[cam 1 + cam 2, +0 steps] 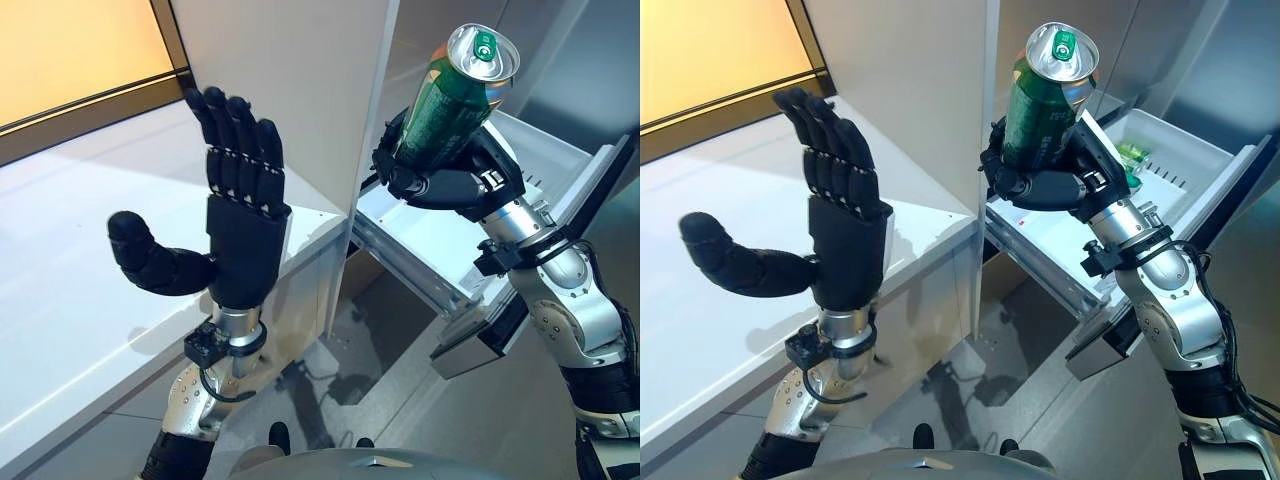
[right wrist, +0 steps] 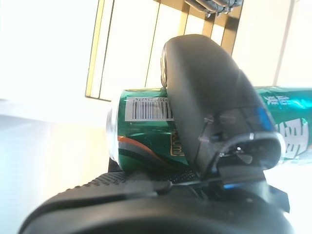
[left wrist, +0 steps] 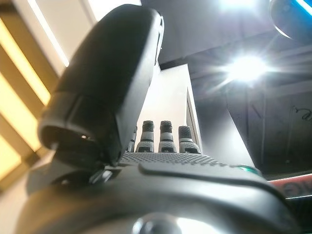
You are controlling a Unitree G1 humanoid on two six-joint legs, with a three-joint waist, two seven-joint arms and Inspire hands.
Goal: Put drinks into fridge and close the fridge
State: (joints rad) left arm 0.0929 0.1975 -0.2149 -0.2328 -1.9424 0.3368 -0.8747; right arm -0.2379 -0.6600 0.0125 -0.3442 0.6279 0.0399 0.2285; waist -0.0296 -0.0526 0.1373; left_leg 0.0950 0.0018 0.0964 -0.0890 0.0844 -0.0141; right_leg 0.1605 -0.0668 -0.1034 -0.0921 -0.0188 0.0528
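My right hand (image 1: 450, 185) is shut on a green can (image 1: 452, 98) with a silver top. It holds the can upright in the air, in front of the open fridge drawer (image 1: 420, 250). The can also shows in the right eye view (image 1: 1040, 105) and in the right wrist view (image 2: 146, 131), under my thumb (image 2: 209, 97). My left hand (image 1: 240, 215) is open and empty, raised with straight fingers over the white counter (image 1: 60, 290). It also shows in the right eye view (image 1: 840, 235). A green drink (image 1: 1130, 155) lies in the drawer behind my right hand.
A tall white fridge panel (image 1: 300, 90) stands between my two hands. The white drawer juts out low to the right, with its front rim (image 1: 1040, 265) toward me. A grey floor (image 1: 400, 400) lies below. An orange wall panel (image 1: 70, 50) is at the far left.
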